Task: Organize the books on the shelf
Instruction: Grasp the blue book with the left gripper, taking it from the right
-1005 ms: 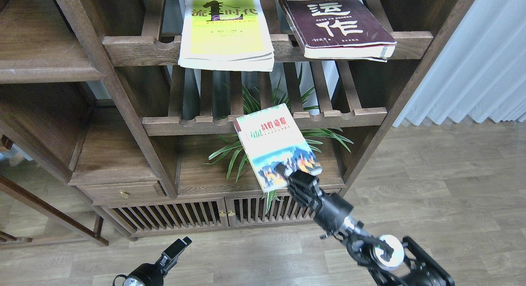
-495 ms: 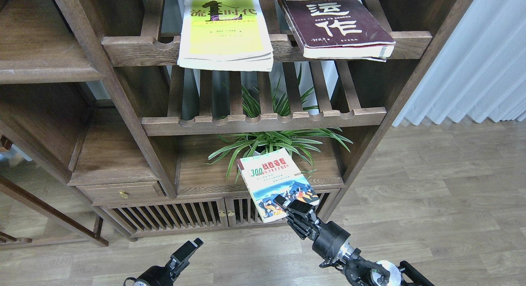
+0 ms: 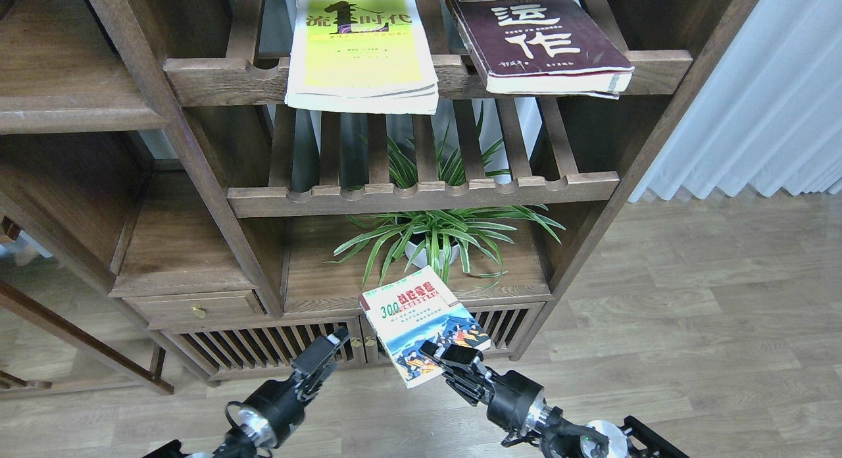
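My right gripper [image 3: 452, 354] is shut on the lower edge of the small "300" book [image 3: 413, 313] with the mountain picture. It holds the book tilted, in front of the low cabinet doors. My left gripper [image 3: 323, 356] points up toward the book's left side, a short gap away and empty; its fingers cannot be told apart. The yellow-green book [image 3: 362, 50] and the thick maroon book [image 3: 536, 40] lie flat on the top slatted rack, overhanging its front rail. Solid plank shelves show at the upper left [image 3: 62, 76] and the lower left [image 3: 174, 251].
A potted spider plant [image 3: 431, 237] stands on the solid board [image 3: 316, 277] just behind the held book. An empty slatted rack [image 3: 421, 191] sits above it. Slatted cabinet doors [image 3: 263, 346] and a small drawer [image 3: 197, 306] are below. A white curtain [image 3: 756, 102] hangs at right.
My right gripper has brought the "300" book down and left, from the middle rack to the cabinet doors. My left gripper has risen up and right toward it.
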Motion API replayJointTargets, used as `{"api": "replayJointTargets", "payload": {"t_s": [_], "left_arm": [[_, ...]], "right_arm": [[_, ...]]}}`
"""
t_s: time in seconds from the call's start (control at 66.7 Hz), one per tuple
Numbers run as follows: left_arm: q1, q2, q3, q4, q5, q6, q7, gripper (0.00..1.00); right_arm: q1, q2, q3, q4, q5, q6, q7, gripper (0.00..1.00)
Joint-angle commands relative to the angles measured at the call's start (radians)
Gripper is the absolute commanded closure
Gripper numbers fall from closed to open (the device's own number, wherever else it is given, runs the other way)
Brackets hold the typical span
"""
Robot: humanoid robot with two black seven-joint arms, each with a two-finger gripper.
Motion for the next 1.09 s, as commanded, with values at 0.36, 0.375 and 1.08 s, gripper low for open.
{"api": "replayJointTargets", "payload": {"t_s": [0.36,0.375,1.08], "left_arm": [[-0.044,-0.005,0.012,0.019,-0.002,0.0,0.0,0.0],[-0.046,-0.005,0.012,0.019,-0.002,0.0,0.0,0.0],[-0.089,-0.005,0.018,0.009,-0.007,0.0,-0.003,0.73]], "right_arm": [[0.005,0.0,-0.021,0.058,0.008,0.0,0.0,0.97],[0.005,0.0,-0.023,0.06,0.008,0.0,0.0,0.97],[0.005,0.0,-0.072,0.078,0.006,0.0,0.0,0.96]]}}
